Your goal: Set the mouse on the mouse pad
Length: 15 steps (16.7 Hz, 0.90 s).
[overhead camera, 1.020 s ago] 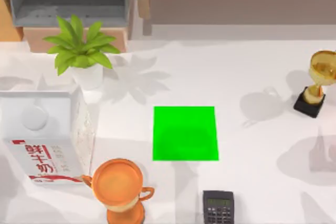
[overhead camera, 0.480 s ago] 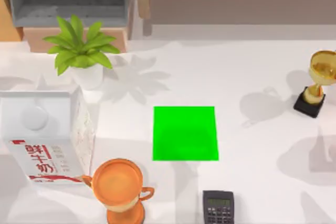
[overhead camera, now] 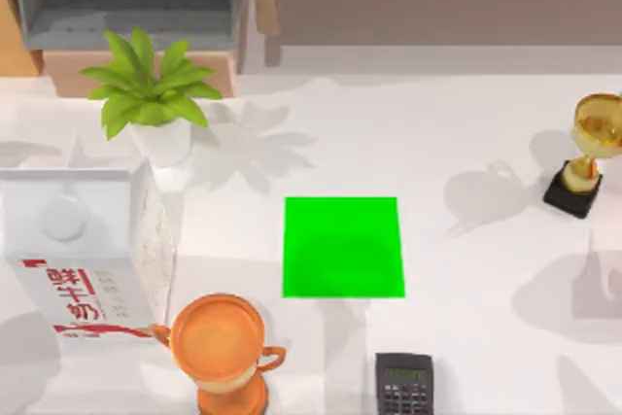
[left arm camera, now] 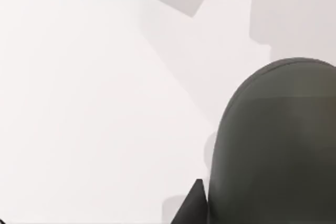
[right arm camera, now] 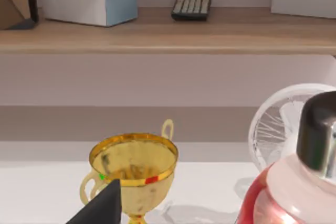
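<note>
The bright green mouse pad (overhead camera: 343, 246) lies flat at the middle of the table with nothing on it. In the left wrist view a dark grey rounded body, seemingly the mouse (left arm camera: 275, 145), rests on the white tabletop, very close to the camera. A black tip of my left gripper (left arm camera: 191, 207) shows right beside it; whether it holds the mouse I cannot tell. In the right wrist view a dark tip of my right gripper (right arm camera: 102, 205) hangs in front of a gold trophy (right arm camera: 134, 163).
A milk carton (overhead camera: 83, 250) and a potted plant (overhead camera: 151, 94) stand at the left. An orange cup (overhead camera: 219, 342) and a dark calculator (overhead camera: 404, 384) sit near the front edge. The gold trophy (overhead camera: 588, 157) is at the right, near a red bottle (right arm camera: 299, 187).
The objects on the table have not moved. Faint shadows at the front left by the carton have shifted slightly.
</note>
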Available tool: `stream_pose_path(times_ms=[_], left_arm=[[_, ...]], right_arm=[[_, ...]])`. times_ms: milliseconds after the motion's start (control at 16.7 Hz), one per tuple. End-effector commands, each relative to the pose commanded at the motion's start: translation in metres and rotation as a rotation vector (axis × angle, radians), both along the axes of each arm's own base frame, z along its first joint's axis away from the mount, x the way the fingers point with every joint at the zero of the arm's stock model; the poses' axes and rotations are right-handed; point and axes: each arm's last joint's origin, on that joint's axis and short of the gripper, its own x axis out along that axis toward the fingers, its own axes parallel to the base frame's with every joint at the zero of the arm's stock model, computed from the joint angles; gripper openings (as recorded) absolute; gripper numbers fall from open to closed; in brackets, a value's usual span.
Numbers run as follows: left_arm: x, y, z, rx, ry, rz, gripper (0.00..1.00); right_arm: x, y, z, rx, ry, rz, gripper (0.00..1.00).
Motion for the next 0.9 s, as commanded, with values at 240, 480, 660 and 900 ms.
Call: stream_pose_path(times_ms=[240, 480, 660, 900], left_arm=[[0.000, 0.000, -0.001, -0.002, 0.004, 0.000, 0.00], [0.005, -0.002, 0.002, -0.008, -0.014, -0.069, 0.00], [0.017, -0.009, 0.020, 0.009, -0.096, -0.242, 0.00], [0.037, -0.020, 0.070, 0.117, -0.281, -0.595, 0.00]], right_arm=[[0.000, 0.000, 0.000, 0.000, 0.000, 0.000, 1.00], [0.000, 0.000, 0.000, 0.000, 0.000, 0.000, 1.00], [0.000, 0.000, 0.000, 0.000, 0.000, 0.000, 1.00], [0.000, 0.000, 0.000, 0.000, 0.000, 0.000, 1.00]])
